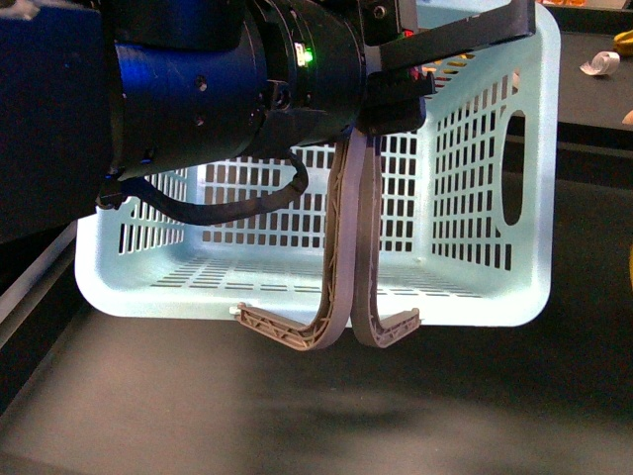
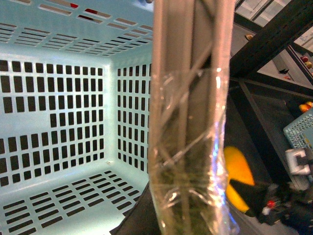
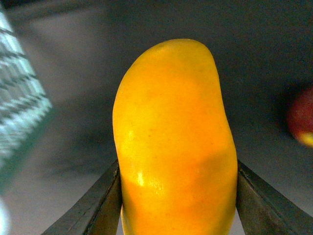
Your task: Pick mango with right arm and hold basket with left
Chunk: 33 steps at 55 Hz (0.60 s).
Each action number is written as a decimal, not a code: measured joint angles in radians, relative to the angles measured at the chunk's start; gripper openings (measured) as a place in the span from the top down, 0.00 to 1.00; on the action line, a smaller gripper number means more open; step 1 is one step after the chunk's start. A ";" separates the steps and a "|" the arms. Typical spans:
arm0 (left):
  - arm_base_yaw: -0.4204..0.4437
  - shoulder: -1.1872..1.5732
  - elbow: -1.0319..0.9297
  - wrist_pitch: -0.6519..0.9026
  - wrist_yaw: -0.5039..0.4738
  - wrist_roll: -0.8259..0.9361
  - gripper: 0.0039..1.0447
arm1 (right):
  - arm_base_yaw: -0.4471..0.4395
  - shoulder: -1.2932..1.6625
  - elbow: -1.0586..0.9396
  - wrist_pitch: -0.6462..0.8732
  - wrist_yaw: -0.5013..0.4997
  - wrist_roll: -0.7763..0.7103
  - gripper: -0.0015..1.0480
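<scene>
The light-turquoise basket [image 1: 495,198] hangs tipped above the dark table, its open side facing me. My left gripper [image 1: 396,94] is shut on its two grey-brown hoop handles [image 1: 348,247], pressed together. In the left wrist view the taped handle [image 2: 188,147] fills the middle and the basket's slotted inside [image 2: 58,98] looks empty. My right gripper [image 3: 176,215] is shut on the plain yellow mango [image 3: 171,137], with its dark fingers [image 3: 93,205] on both sides. The mango also shows in the left wrist view [image 2: 237,171], beside the basket and outside it.
A red apple [image 3: 301,117] lies on the dark surface beyond the mango. A white tape roll [image 1: 599,63] and a yellow object [image 1: 623,40] sit at the back right. A second turquoise basket [image 2: 301,134] stands off to the side.
</scene>
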 joint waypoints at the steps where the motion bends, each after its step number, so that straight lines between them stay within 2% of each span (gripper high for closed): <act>1: 0.000 0.000 0.000 0.000 -0.003 0.000 0.94 | 0.016 -0.048 0.000 -0.021 -0.021 0.006 0.46; 7: 0.000 0.000 0.000 0.000 -0.007 0.003 0.94 | 0.108 -0.241 -0.001 -0.105 -0.108 0.030 0.46; 15: -0.002 0.000 0.000 0.000 -0.006 0.002 0.94 | 0.207 -0.391 -0.001 -0.161 -0.127 0.049 0.46; 24: 0.000 0.000 0.000 0.000 -0.002 0.002 0.94 | 0.343 -0.423 0.018 -0.156 -0.053 0.077 0.46; 33: 0.000 0.000 0.000 0.000 -0.003 0.001 0.94 | 0.416 -0.299 0.084 -0.117 0.040 0.100 0.46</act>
